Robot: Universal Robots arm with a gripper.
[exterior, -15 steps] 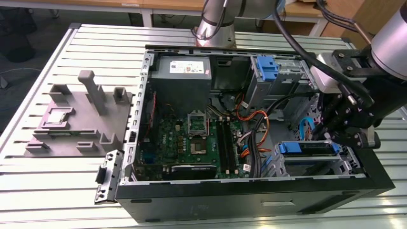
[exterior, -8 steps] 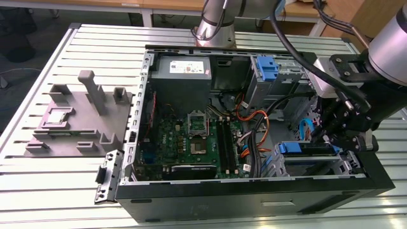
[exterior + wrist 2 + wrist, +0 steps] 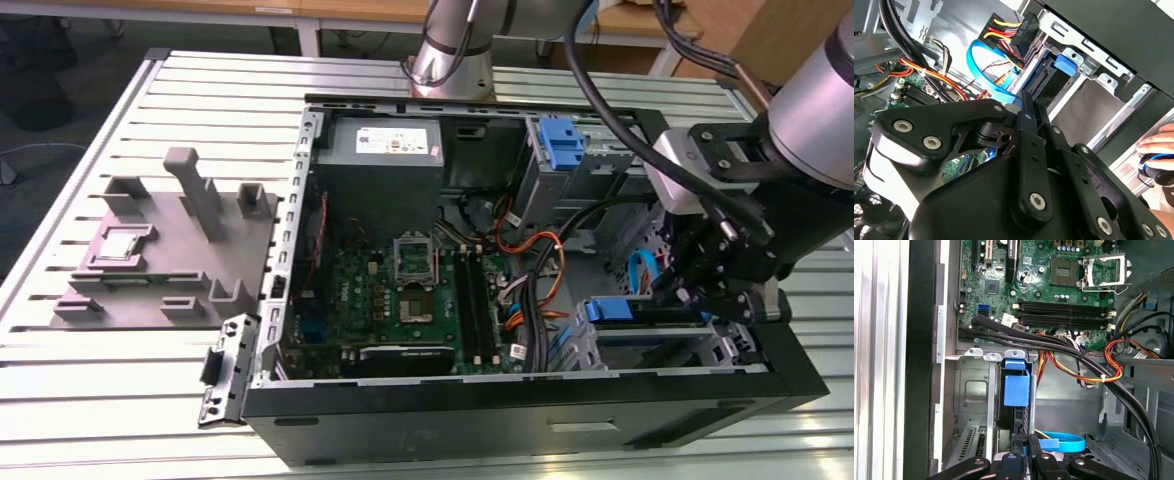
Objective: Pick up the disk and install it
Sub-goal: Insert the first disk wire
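Your black metal claw [image 3: 1026,447], its fingers pressed together, sits at the disk's [image 3: 1016,390] rear edge. The disk, blue plastic carrier around it, stands edgewise in the grey steel bay [image 3: 974,390] of the computer case [image 3: 534,410].

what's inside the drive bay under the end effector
The disk stands on edge in the drive bay, its blue carrier tab showing. The end effector sits at its end, hiding that part; its label face isn't visible.

In the exterior view the pincer [image 3: 710,292] hides only the end of the disk [image 3: 627,311]. In the second wrist view a hand [image 3: 1159,150] is cut off by the frame edge.
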